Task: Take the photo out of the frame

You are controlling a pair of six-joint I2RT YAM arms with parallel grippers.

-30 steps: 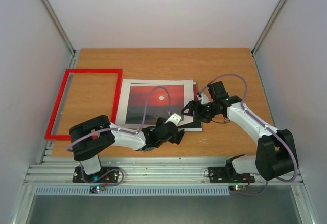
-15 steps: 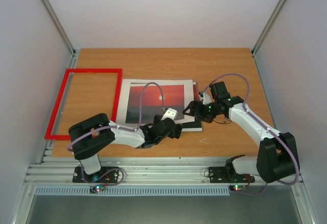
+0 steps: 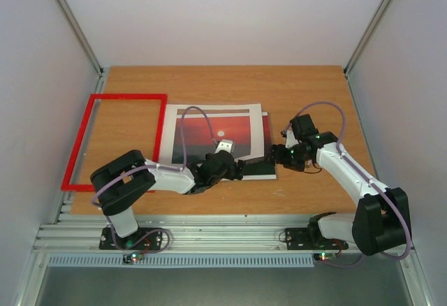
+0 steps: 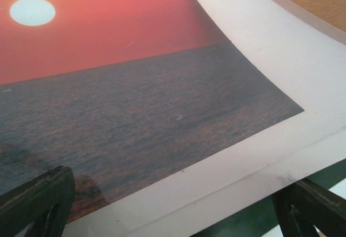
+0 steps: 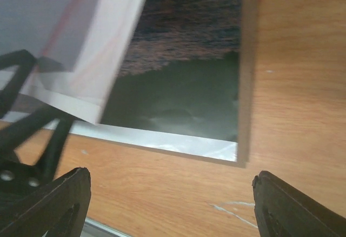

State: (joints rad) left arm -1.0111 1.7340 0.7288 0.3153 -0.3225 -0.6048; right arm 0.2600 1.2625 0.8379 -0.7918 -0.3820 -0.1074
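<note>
the frame (image 3: 129,97) lies flat and empty at the left of the tabletop (image 3: 209,82), with bare wood showing through its opening. set off to the side like that, it looks already stripped of its filling.

the photo (image 3: 241,128) lies just right of the frame and wholly outside it, flat and face up. the white mat (image 3: 170,138) borders it, and a dark sheet (image 3: 260,170) pokes out at the stack corner farthest from the frame. judgement: the layers lie as one pack, so the print needs parting from the mat and backing.

left gripper (image 4: 173,207): spread wide, nothing between the fingers. it sits low at the stack's near edge, on the side away from the frame. its wrist view has the photo's sea and sun straight ahead, with the mat's border running between the fingers (looks lined up on that edge; can't tell if it touches).

right gripper (image 5: 170,185): also spread and empty. it hangs beyond the photo from the frame, just off the stack's near corner. there the mat's corner appears raised off the dark layer beneath.
</note>
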